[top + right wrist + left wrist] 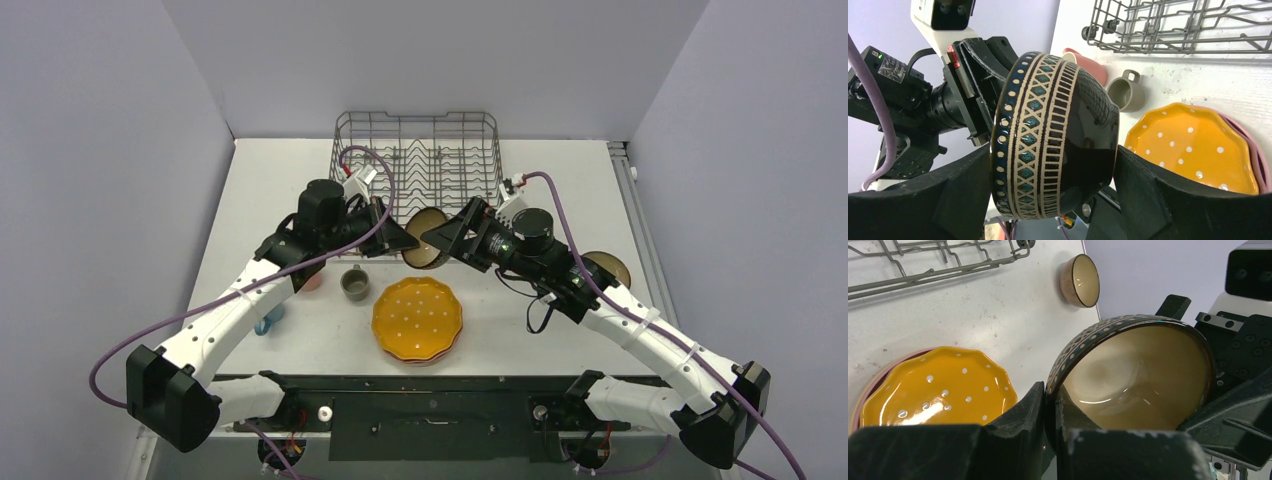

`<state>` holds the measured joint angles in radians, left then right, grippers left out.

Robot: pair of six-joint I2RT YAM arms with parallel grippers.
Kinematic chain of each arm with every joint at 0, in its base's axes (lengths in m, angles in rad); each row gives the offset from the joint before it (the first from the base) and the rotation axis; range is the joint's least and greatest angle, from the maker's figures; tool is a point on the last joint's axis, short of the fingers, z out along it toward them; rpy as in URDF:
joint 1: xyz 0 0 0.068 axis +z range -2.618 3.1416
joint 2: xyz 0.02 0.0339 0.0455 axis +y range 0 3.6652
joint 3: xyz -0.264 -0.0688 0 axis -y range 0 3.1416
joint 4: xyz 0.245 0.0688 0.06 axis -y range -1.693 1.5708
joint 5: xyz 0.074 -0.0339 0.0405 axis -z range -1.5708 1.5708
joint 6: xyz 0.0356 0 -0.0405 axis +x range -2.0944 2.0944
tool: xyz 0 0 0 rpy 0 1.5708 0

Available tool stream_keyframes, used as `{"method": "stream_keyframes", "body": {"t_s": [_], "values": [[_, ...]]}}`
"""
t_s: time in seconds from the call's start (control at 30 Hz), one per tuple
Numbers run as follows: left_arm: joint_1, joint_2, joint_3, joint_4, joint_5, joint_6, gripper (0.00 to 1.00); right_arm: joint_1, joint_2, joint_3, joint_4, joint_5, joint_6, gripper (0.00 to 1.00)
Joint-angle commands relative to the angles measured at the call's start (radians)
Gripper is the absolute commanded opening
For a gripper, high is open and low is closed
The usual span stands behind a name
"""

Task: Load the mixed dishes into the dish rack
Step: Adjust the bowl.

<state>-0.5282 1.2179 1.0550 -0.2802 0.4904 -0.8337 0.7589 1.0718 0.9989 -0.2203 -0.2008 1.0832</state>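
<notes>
A dark brown bowl (425, 250) with cream bands and a tan inside hangs on edge in the air just in front of the dish rack (417, 150). My left gripper (405, 238) is shut on its rim (1052, 400). In the right wrist view my right gripper (1053, 150) spans the bowl (1053, 135), one finger at the rim face and one at the base, still closing. The scalloped yellow plate (418, 315) lies on pink plates (1255, 150) below. The rack holds no dishes that I can see.
A grey-green cup (354, 284) and a pink cup (312, 283) sit left of the plates, and a blue mug (268, 320) lies nearer the left arm. A terracotta bowl (608, 268) sits behind the right arm. Walls close the table on three sides.
</notes>
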Motion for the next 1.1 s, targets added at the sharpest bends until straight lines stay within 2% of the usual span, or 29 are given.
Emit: {"method": "stream_keyframes", "body": {"t_s": [0.0, 0.23, 0.73, 0.8, 0.87, 0.9, 0.93, 1.0, 1.07], "values": [[0.005, -0.022, 0.078, 0.104, 0.058, -0.005, 0.0, -0.006, 0.0, 0.011, 0.044, -0.031, 0.021, 0.77], [0.005, -0.025, 0.08, 0.093, 0.065, 0.004, 0.0, -0.005, -0.007, 0.001, 0.056, -0.028, 0.044, 0.76], [0.005, -0.016, 0.071, 0.091, 0.05, -0.006, 0.0, -0.005, -0.032, -0.04, 0.091, -0.003, 0.079, 0.63], [0.005, -0.013, 0.073, 0.093, 0.051, -0.008, 0.0, -0.006, -0.035, -0.045, 0.096, -0.003, 0.083, 0.58], [0.005, -0.008, 0.074, 0.093, 0.052, -0.011, 0.0, -0.004, -0.037, -0.043, 0.098, 0.001, 0.079, 0.44], [0.005, -0.007, 0.074, 0.092, 0.054, -0.012, 0.0, -0.005, -0.038, -0.041, 0.095, 0.003, 0.076, 0.31], [0.005, -0.006, 0.075, 0.091, 0.055, -0.013, 0.0, -0.006, -0.038, -0.032, 0.082, 0.012, 0.067, 0.25], [0.005, 0.001, 0.079, 0.084, 0.061, -0.013, 0.0, -0.006, -0.037, -0.014, 0.052, 0.027, 0.05, 0.06], [0.005, 0.009, 0.081, 0.077, 0.069, -0.013, 0.0, -0.004, -0.037, -0.002, 0.036, 0.036, 0.038, 0.0]]}}
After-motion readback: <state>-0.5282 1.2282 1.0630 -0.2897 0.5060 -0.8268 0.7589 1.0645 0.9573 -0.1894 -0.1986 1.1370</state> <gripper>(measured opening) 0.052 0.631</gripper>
